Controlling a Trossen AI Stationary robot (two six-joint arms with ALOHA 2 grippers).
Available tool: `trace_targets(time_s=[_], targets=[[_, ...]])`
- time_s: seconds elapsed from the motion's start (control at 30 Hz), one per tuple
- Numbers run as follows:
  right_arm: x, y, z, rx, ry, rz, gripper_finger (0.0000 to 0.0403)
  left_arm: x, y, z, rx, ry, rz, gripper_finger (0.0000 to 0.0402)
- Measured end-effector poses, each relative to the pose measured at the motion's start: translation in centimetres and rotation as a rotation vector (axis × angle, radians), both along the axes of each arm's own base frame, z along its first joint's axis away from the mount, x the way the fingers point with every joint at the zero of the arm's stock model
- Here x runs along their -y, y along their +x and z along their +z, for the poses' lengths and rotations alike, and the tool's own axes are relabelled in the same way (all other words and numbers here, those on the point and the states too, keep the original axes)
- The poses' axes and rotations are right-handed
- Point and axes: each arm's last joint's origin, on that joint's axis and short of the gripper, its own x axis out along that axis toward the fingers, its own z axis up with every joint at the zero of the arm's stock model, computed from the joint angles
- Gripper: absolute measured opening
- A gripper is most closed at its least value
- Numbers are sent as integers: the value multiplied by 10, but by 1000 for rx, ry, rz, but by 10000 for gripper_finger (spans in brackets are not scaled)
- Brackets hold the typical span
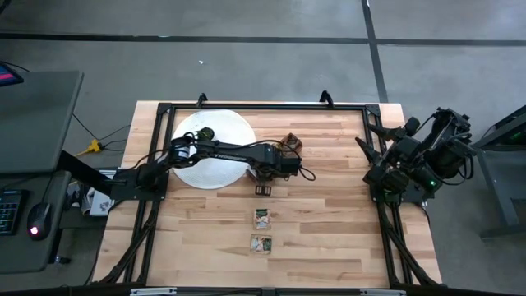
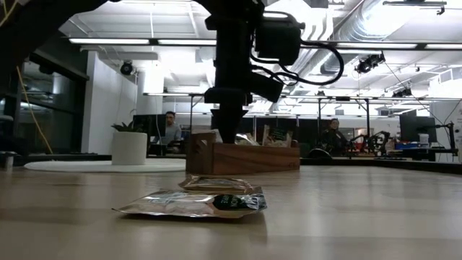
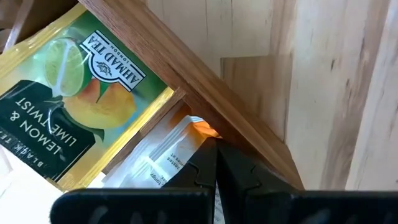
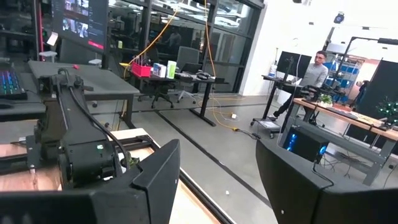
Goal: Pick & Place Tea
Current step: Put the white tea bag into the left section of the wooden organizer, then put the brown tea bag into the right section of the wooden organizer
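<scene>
Left wrist view shows the left gripper [image 3: 216, 167] pinching an orange-and-white paper tea sachet [image 3: 163, 163] inside the brown wooden box [image 3: 205, 87], probably lowering it; 2 sachets [image 1: 261, 230] wait on the table; right gripper [image 4: 217, 180], spread, parks aside.

Two loose tea sachets [image 1: 262, 218] (on the table); one wooden box [image 2: 243, 157]; one white disc [image 1: 233, 142]
</scene>
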Motion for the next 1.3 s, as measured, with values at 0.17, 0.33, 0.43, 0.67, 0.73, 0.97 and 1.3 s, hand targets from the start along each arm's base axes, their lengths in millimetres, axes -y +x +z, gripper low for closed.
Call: trace_targets(time_s=[0.17, 0.33, 0.43, 0.67, 0.73, 0.97, 1.3], targets=[[0, 0, 0, 2, 1, 1, 206, -1, 3, 12, -5, 47, -29, 4], [0, 0, 0, 2, 2, 1, 206, -2, 8, 28, 34, 58, -66, 45], [0, 0, 0, 0, 3, -1, 206, -2, 10, 38, 60, 55, -94, 82], [0, 0, 0, -3, 4, -5, 206, -2, 7, 48, 33, 56, -96, 145], [0, 0, 0, -4, 5, -6, 206, -2, 5, 48, 14, 57, -96, 149], [1, 0, 0, -14, 13, -18, 206, -2, -6, 68, 19, 87, -90, 149], [6, -5, 2, -20, 21, -27, 206, -2, -36, 129, 132, 254, -56, 149]])
